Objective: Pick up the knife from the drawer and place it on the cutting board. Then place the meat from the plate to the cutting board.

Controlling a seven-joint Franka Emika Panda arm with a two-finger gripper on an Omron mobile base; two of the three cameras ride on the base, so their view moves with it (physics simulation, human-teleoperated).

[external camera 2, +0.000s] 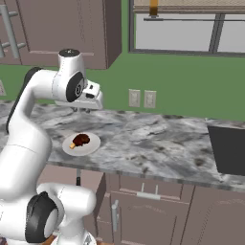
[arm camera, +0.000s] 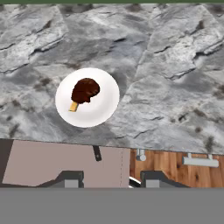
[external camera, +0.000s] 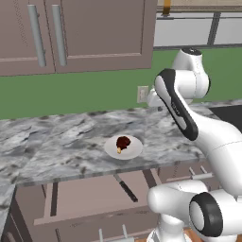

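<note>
The small white plate [external camera: 134,150] [external camera 2: 91,146] [arm camera: 103,109] sits near the marble counter's front edge. On it lies the dark meat [external camera: 123,142] [external camera 2: 81,139] [arm camera: 85,90] with a tan bit at one end. Below the counter the brown drawer [external camera: 85,196] [arm camera: 52,162] stands pulled out. In it lies the knife [external camera: 126,190], and its black handle end [arm camera: 96,153] peeks out from under the counter edge. My gripper [external camera 2: 81,109] [arm camera: 111,180] hangs open above the counter's front edge, to the right of the plate, with nothing between its fingers. The cutting board is out of view.
Two wall outlets [external camera 2: 142,98] are on the green wall. A dark cooktop [external camera 2: 229,149] sits at the counter's right end. Upper cabinets [external camera: 71,33] hang above the counter, and lower cabinet doors with bar handles [external camera 2: 148,196] are to the right of the drawer.
</note>
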